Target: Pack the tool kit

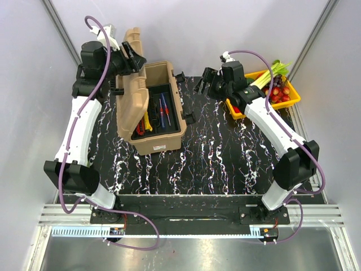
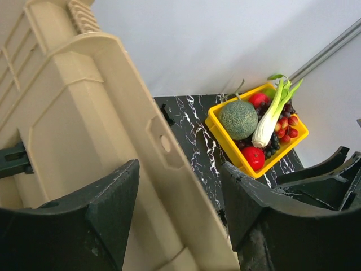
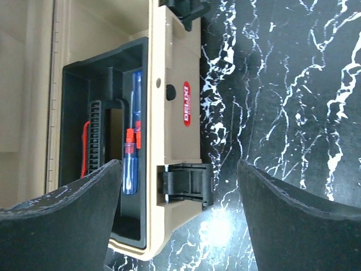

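Overhead view: the tan toolbox [image 1: 159,144] stands open left of centre on the black, white-veined table [image 1: 220,158], with its ribbed lid [image 1: 130,93] swung up along the box's left side. The black inner tray [image 1: 159,110] holds two blue-handled screwdrivers [image 1: 163,108] with red collars. A red-and-yellow handled tool [image 1: 148,121] lies beside them toward the lid, its kind not resolvable. The left gripper [image 1: 131,59] sits at the upper end of the raised lid, at upper left of the frame. In the left wrist view its fingers [image 2: 84,220] stand on either side of the lid's edge. The lid fills the gap low in that frame, yet table shows between the lid and the right-hand fingertip, so whether the jaws press on the lid cannot be told. The right gripper [image 1: 206,82] hangs above the table to the upper right of the toolbox, apart from it, jaws spread and empty. In the right wrist view its fingers [image 3: 62,220] frame the box's front wall, where a black latch [image 3: 186,183] and an oval red label [image 3: 186,110] show, with the screwdrivers lying side by side in the tray behind that wall. A yellow tray [image 1: 291,103] of produce, including a melon [image 2: 238,119] and a tomato [image 2: 254,157], sits at the table's upper right corner, well apart from the toolbox.
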You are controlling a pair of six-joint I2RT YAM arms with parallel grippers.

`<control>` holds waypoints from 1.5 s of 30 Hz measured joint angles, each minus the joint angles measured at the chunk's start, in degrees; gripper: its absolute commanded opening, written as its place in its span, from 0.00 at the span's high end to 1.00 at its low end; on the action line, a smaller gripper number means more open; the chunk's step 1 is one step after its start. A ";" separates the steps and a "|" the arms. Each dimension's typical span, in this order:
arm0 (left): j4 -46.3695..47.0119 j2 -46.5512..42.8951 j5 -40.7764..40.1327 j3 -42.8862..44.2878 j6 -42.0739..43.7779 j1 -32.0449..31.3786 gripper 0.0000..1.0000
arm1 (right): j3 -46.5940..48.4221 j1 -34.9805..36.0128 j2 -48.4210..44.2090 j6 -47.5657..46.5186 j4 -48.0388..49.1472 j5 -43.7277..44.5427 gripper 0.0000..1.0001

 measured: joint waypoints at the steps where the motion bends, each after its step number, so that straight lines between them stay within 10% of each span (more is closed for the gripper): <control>1: -0.04 0.00 -0.24 -0.22 -0.02 -0.44 0.37 | 0.00 0.00 -0.02 -0.20 -0.70 0.85 0.13; 15: -4.04 3.23 -2.51 -2.97 -0.13 -4.28 0.33 | -3.54 0.00 -2.58 -0.61 -2.97 8.35 0.13; 23: -3.58 1.29 -3.67 -5.90 0.57 -4.96 0.02 | -6.75 -0.07 -2.82 -1.99 -1.68 1.40 0.13; 29: -3.21 -6.10 -6.95 -16.31 3.39 -4.96 0.01 | -8.94 0.22 -1.62 -3.80 3.78 -14.43 0.26; 36: 2.73 -14.93 -4.57 -29.31 5.46 -5.86 0.13 | -13.16 3.61 0.52 -3.54 9.33 -20.02 0.66; 45: 14.97 -18.64 -1.99 -37.48 6.67 -13.99 0.21 | -18.78 4.83 0.68 0.48 14.10 -20.52 0.71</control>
